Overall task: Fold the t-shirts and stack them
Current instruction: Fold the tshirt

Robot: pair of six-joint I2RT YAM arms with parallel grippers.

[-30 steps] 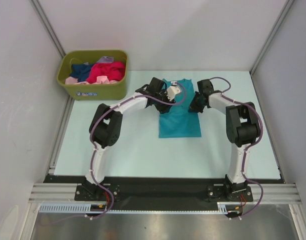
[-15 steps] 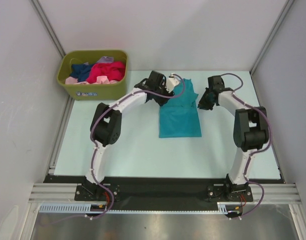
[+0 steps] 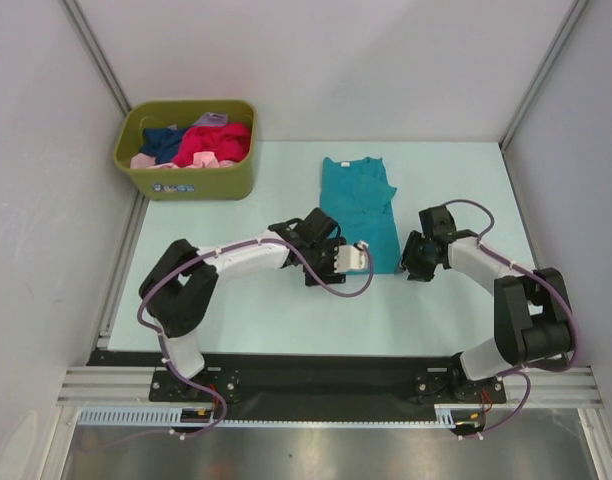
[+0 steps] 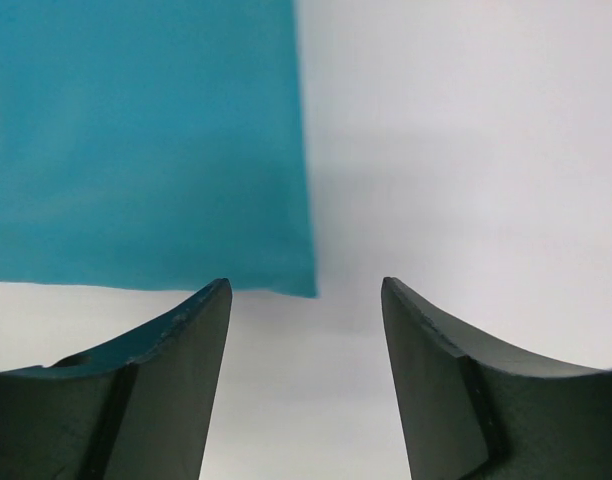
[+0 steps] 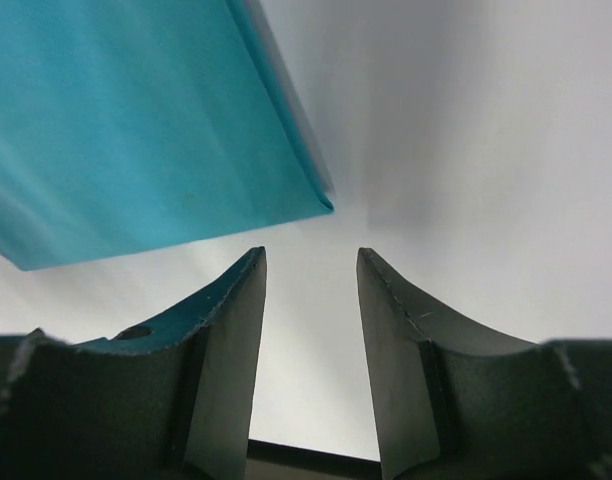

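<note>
Left gripper [image 4: 304, 286], jaws apart, low beside teal t-shirt [image 4: 146, 140]

Teal shirt [image 4: 146, 140] cut off at wrist-view edges.

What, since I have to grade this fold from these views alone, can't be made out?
- Top view: the left gripper and its arm cover the near-left part of the folded teal-blue cloth t-shirt.
- Both wrist views: only one or two corners of that shirt show; the frame's top and left edges cut off the rest.
- Top view: shirts piled in the olive-green plastic bin overlap, so the count and lower layers stay hidden.
</note>
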